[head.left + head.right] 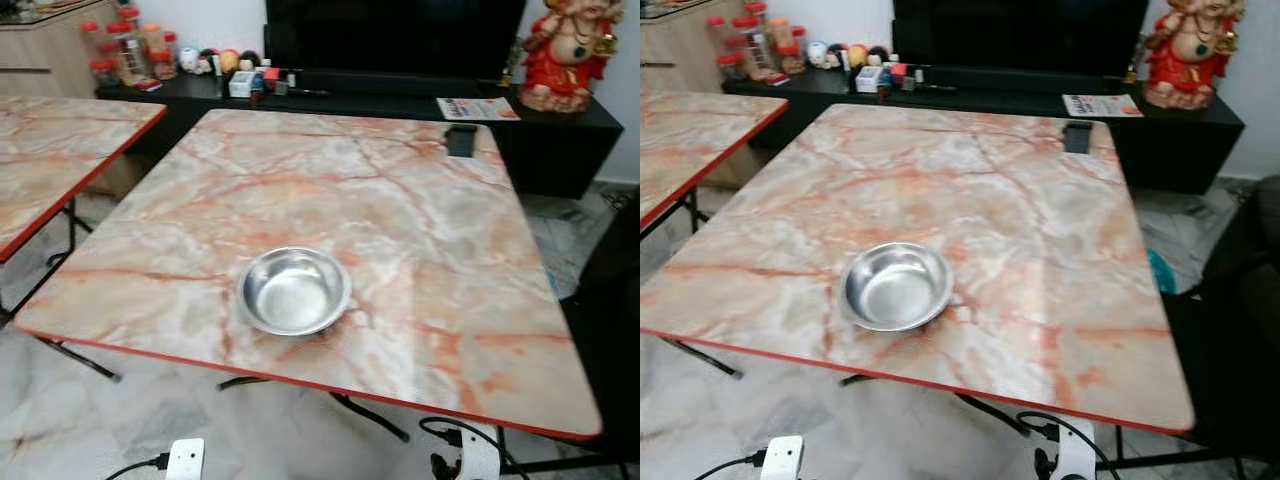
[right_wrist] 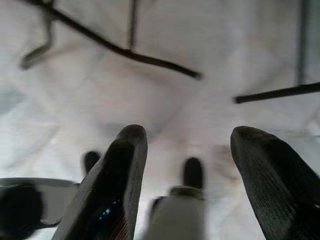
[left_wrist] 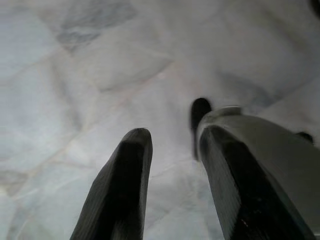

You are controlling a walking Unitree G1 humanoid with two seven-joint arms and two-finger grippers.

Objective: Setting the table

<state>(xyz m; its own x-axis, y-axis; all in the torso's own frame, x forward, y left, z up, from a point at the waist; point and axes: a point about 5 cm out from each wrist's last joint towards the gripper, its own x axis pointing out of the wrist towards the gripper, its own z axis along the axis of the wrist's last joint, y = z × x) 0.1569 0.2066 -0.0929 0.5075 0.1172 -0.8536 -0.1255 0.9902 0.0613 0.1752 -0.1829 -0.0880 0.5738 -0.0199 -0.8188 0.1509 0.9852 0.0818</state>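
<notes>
The left gripper [image 3: 172,175] hangs low at the robot's side with its two black fingers parted and nothing between them, pointing down at pale marble floor tiles [image 3: 75,75]. The right gripper [image 2: 187,165] hangs the same way, fingers spread wide and empty; beyond its tips lie the black folding legs of the table [image 2: 150,60] on that same floor. Both are below the tabletop, well short of any tableware.

Up and ahead of both grippers, a shallow steel bowl [image 1: 293,290] sits upright near the front edge of the marble-patterned table [image 1: 400,200], a little nearer the left arm. A small dark object [image 1: 461,139], too small to identify, lies far off by the back right corner.

The bowl is not yet in its final place, so the step in hand is probably moving it. To move the bowl, raise an arm clear of the red table edge [image 1: 300,382] first, then pinch the rim from above; the polished steel may slip, so grip firmly and lift level.
</notes>
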